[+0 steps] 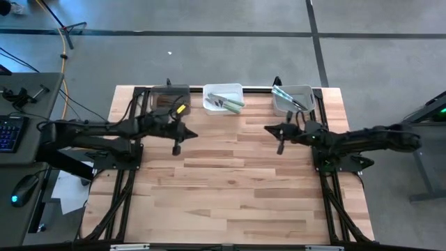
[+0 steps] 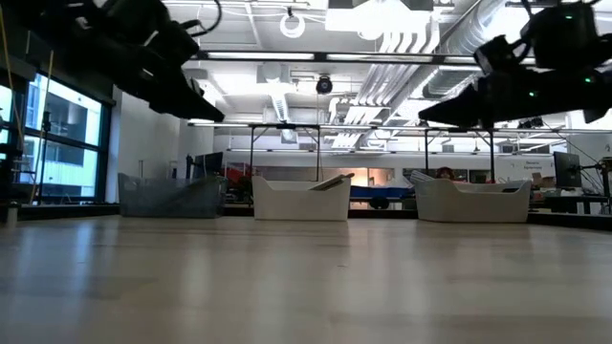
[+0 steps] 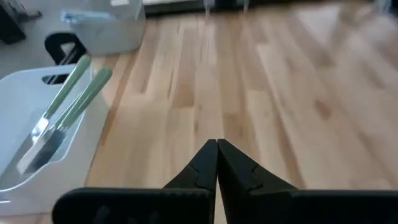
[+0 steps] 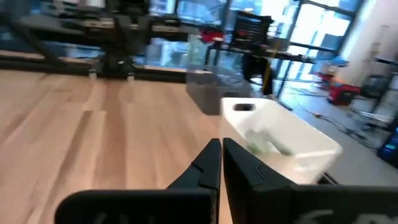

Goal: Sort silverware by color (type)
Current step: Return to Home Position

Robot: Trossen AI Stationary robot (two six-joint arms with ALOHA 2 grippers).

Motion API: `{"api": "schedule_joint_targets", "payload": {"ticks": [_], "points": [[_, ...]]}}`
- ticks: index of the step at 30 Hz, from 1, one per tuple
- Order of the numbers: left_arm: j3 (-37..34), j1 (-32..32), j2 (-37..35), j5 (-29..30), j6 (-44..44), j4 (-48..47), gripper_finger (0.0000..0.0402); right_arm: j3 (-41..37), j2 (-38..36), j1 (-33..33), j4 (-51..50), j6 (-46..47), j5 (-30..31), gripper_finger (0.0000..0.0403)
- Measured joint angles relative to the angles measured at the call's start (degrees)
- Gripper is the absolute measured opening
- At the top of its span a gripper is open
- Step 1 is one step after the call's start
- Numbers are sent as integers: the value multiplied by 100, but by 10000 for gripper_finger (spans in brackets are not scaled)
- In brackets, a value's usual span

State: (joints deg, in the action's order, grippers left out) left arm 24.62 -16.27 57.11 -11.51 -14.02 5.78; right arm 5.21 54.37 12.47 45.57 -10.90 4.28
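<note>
Both fingers (image 3: 200,167) of the left gripper (image 1: 176,146) were pressed together with nothing between them. The right gripper (image 1: 280,146) was clenched empty in the same way. Each hung above the far half of the light wooden plank table (image 1: 230,188), the left one in front of the dark rectangular bin (image 1: 171,99) and the right one in front of the grey rectangular plastic bin (image 1: 293,101).

The three bins stood in a row along the table's far edge, dark on the left, grey on the right, and the white rectangular plastic bin (image 1: 223,97) between them. The white bin held the pale green-handled silverware (image 3: 71,102), knives leaning on its wall with their metal blades down inside. The grey bin held the light blue-handled silverware (image 1: 286,93), slanting across it. What lay in the dark bin could not be made out.

Around the table was a grey floor (image 1: 209,56) crossed by dark lines. A desk at the left carried a black keyboard (image 1: 10,132) and a computer mouse (image 1: 24,189). Across the table, the room had tall windows (image 2: 57,143) on the left, and bright ceiling lights and pale ducts (image 2: 411,43) overhead.
</note>
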Motion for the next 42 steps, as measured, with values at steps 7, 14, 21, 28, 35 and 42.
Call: {"api": "schedule_joint_targets", "payload": {"ticks": [7,14,21,28,35,42], "points": [[-714,320,-637,165,677,974,0,-464,-938,-122,-420,233,500,0],[-1007,615,-1146,883,839,1126,0,-466,-1570,-398,-1342,403,809,0],[-1428,1080,-1870,1437,950,1139,0,-466,-2048,-697,-1709,86,1428,0],[-1743,1654,-2647,2089,1098,1085,0,-466,-2768,-701,-2430,100,1431,0],[-1941,1908,-3317,2314,944,909,0,-468,-3722,-701,-3351,189,1628,0],[-1941,1912,-3758,2911,943,431,0,-468,-4552,-701,-4025,330,1627,0]]}}
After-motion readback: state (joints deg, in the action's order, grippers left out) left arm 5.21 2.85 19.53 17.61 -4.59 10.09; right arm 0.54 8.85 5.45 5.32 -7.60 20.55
